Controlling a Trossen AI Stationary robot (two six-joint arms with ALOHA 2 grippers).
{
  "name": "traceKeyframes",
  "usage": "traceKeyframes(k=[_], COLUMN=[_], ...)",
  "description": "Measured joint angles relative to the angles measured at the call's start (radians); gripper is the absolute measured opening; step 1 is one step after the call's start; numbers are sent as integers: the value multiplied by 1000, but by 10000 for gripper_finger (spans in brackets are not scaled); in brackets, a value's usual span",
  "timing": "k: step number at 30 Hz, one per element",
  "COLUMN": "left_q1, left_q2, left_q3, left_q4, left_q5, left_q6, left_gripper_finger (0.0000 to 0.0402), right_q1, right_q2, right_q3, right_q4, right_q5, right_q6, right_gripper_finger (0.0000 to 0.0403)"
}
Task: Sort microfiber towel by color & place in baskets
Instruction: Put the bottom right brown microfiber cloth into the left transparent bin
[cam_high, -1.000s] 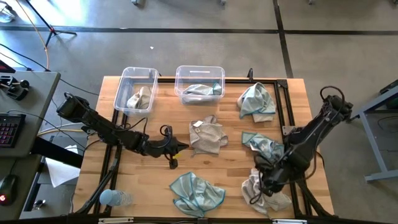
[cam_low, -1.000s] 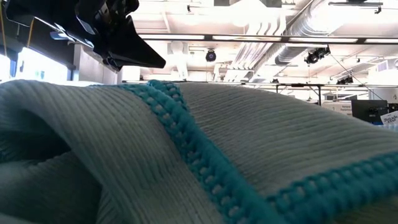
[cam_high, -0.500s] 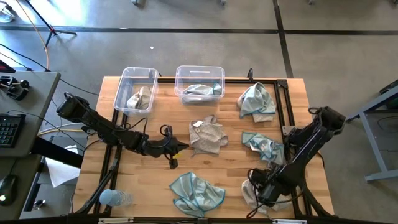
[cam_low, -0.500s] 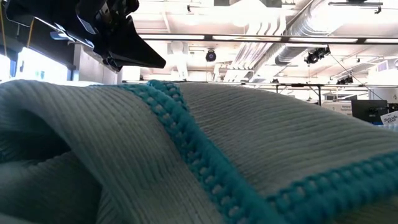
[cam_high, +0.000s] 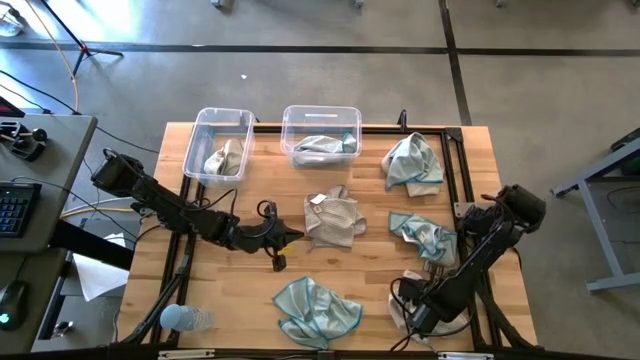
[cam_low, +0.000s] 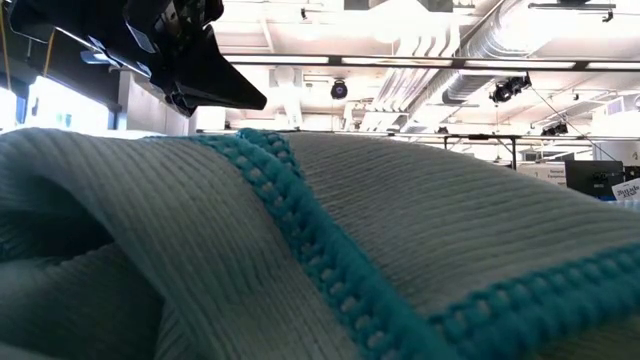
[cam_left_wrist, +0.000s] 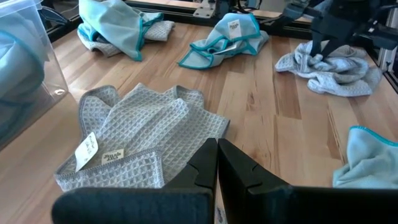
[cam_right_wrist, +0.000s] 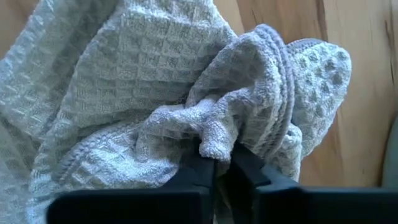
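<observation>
High view: the big wooden table holds two clear plastic tubs, one with a grey cloth inside, one with a blue cloth. More soft cloths lie loose on the wood. At the near right corner, the right gripper pinches a fold of the crumpled grey waffle cloth. The left gripper is closed, holding nothing, beside another grey cloth.

Teal-edged towel fills low view, hiding table; right arm covers grey towel.
</observation>
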Motion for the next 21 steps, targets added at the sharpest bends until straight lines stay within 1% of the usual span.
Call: traceKeyframes(k=[2,5,9,13,16,21], left_q1=[0,0,0,0,6,26], left_q2=[0,0,0,0,0,0], left_q3=[0,0,0,0,0,0], left_q4=[0,0,3,28,52,116], left_q5=[0,0,0,-7,-8,-8], left_q6=[-1,-14,-17,-16,8,13], left_gripper_finger=[0,0,0,0,0,0], right_q1=[0,0,0,0,0,-16], right_q2=[-10,-39,-109,-195,-259,-367], right_q3=[0,15,58,108,141,175], right_q4=[-17,-95,-171,-246,-300,-360], right_q5=[14,38,134,276,413,642], right_q6=[14,29,31,26,6,-82], right_gripper_finger=[12,11,5,4,3,2])
